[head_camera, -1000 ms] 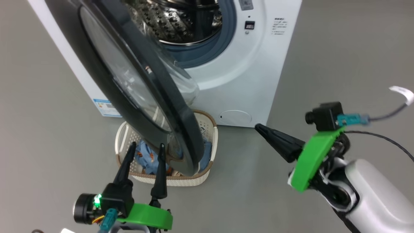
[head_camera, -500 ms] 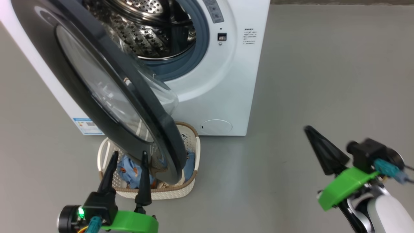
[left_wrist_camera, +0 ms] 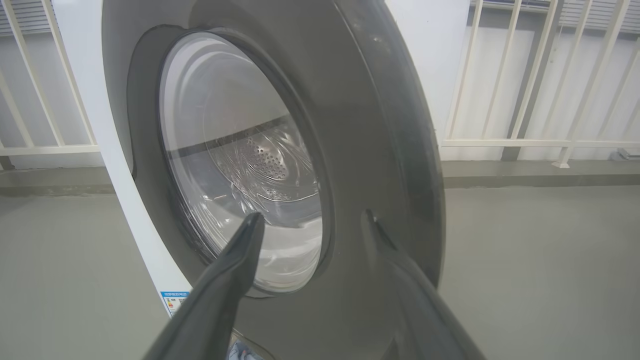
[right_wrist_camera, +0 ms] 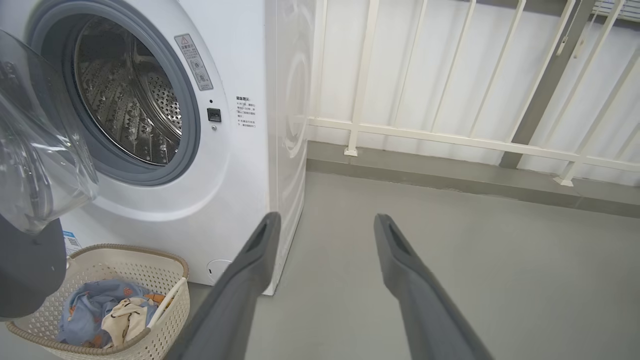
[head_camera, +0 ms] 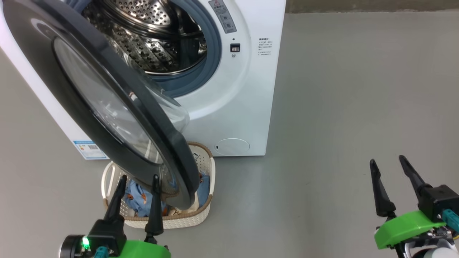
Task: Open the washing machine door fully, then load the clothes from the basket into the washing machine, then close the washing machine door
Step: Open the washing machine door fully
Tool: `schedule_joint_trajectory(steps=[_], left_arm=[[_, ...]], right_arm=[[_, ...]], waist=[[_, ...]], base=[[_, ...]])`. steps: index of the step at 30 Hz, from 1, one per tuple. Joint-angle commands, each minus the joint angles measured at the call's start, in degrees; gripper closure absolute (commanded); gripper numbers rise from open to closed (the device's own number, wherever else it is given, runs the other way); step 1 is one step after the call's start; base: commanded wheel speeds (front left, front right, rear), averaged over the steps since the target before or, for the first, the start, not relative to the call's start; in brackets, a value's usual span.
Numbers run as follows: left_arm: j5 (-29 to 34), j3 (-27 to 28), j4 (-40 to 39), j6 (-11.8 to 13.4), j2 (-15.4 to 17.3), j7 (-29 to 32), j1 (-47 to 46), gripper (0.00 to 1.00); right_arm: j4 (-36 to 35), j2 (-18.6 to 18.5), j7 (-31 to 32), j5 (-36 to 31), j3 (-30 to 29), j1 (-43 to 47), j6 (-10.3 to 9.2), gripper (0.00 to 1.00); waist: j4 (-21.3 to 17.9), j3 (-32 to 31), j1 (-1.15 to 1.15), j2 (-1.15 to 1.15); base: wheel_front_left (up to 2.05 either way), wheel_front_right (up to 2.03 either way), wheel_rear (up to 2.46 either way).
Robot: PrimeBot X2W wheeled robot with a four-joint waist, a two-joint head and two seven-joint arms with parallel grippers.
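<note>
The white washing machine [head_camera: 229, 107] stands ahead with its steel drum [head_camera: 150, 43] exposed. Its door [head_camera: 36, 43], black-rimmed with a clear glass bowl, hangs swung out on the left, its lower edge over the basket [head_camera: 204, 211]. Light blue clothes [head_camera: 138, 200] with orange prints lie in the cream basket, partly hidden by the door. My left gripper [head_camera: 139, 176] is open just in front of the basket, and in the left wrist view it [left_wrist_camera: 313, 214] faces the door's [left_wrist_camera: 380, 125] outer side. My right gripper [head_camera: 387, 159] is open and empty over bare floor at the right.
In the right wrist view, the right gripper [right_wrist_camera: 327, 215] points past the machine's [right_wrist_camera: 235, 175] right corner, with the basket [right_wrist_camera: 165, 320] and clothes [right_wrist_camera: 95, 305] at the lower left. A white railing [right_wrist_camera: 450, 135] runs along the wall behind. Grey floor spreads to the right.
My right gripper has gone from shut to open and drawn back to the lower right, fingers now pointing up. The camera has shifted. The left gripper stays open.
</note>
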Motion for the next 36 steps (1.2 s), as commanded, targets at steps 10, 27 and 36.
schedule_joint_trajectory(steps=[10, 27, 36], left_arm=[[0.46, 2.44, -1.14, -0.82, 0.53, -0.37, -0.14, 0.0], [0.49, 2.42, -1.06, -1.04, 0.53, -0.37, 0.02, 0.0], [0.45, 2.42, -0.96, -0.92, 0.53, -0.37, -0.24, 0.0]], right_arm=[[-1.06, 0.39, -1.26, 0.01, 0.6, 0.58, 0.09, 0.0], [-0.48, 0.42, -1.37, 0.89, 0.4, 0.46, 0.09, 0.0], [-0.03, 0.42, -1.61, 1.02, 0.08, 0.21, 0.09, 0.0]], waist=[[-0.96, -0.26, 0.0, 0.0], [-1.04, -0.36, 0.0, 0.0], [-1.06, 0.05, 0.0, 0.0]], base=[[0.0, 0.0, 0.0], [0.0, 0.0, 0.0], [0.0, 0.0, 0.0]])
